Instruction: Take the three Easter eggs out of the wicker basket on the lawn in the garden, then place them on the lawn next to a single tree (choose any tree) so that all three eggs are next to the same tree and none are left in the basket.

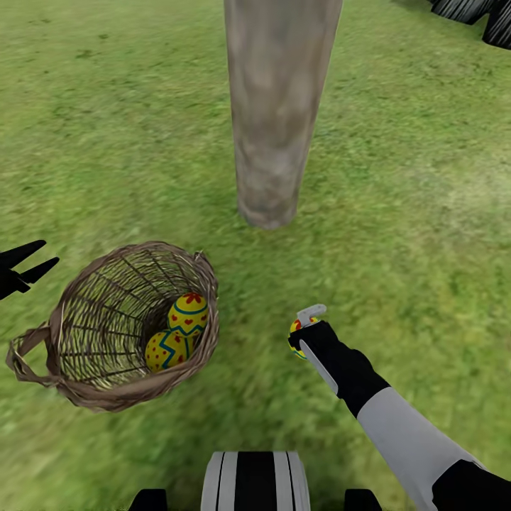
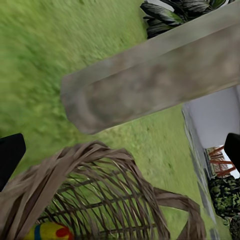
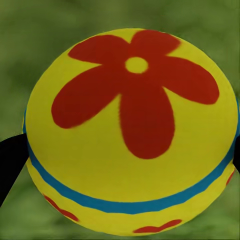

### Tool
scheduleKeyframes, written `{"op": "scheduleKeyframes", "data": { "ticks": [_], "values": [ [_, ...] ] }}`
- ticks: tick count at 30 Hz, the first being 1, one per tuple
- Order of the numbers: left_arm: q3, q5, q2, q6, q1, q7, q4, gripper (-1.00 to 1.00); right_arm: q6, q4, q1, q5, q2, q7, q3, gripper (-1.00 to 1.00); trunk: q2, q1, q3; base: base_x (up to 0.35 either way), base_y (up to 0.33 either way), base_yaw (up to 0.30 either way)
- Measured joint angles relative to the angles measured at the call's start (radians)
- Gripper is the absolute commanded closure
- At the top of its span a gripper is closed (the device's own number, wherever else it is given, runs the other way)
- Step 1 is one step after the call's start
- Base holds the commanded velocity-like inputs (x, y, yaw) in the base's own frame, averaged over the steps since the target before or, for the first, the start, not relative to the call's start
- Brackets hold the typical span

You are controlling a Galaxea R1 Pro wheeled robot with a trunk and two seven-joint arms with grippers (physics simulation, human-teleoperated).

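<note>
Right now one Easter egg (image 3: 131,132) sits tight between the fingers of the right gripper (image 1: 304,333), just above the lawn (image 1: 106,128). It is yellow with a big red flower and a blue band. Two more eggs (image 1: 179,332) lie side by side inside the wicker basket (image 1: 42,372), which leans on the grass near the tree (image 1: 273,121). The left gripper (image 1: 25,268) hangs beside the basket with its fingers apart, holding nothing.
</note>
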Motion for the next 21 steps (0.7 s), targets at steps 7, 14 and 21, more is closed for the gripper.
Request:
{"op": "scheduleKeyframes", "data": {
  "ticks": [7, 14, 21],
  "values": [
    [0.000, 0.001, -0.002, 0.000, 0.000, 0.000, 0.000, -1.00, 0.006, -0.026, 0.000, 0.015, 0.000, -0.002, 0.000, 1.00, -0.002, 0.002, -0.023, 0.000, 0.000, 0.000],
    [0.000, 0.001, -0.003, 0.000, 0.000, 0.000, 0.003, -1.00, 0.005, -0.026, 0.000, 0.014, 0.000, -0.002, 0.000, 1.00, -0.002, 0.002, -0.023, 0.000, 0.000, 0.000],
    [0.000, 0.001, -0.003, 0.000, 0.000, 0.000, 0.003, -1.00, 0.001, -0.020, 0.000, 0.014, 0.000, -0.003, 0.000, -1.00, -0.002, 0.002, -0.023, 0.000, 0.000, 0.000]
  ]
}}
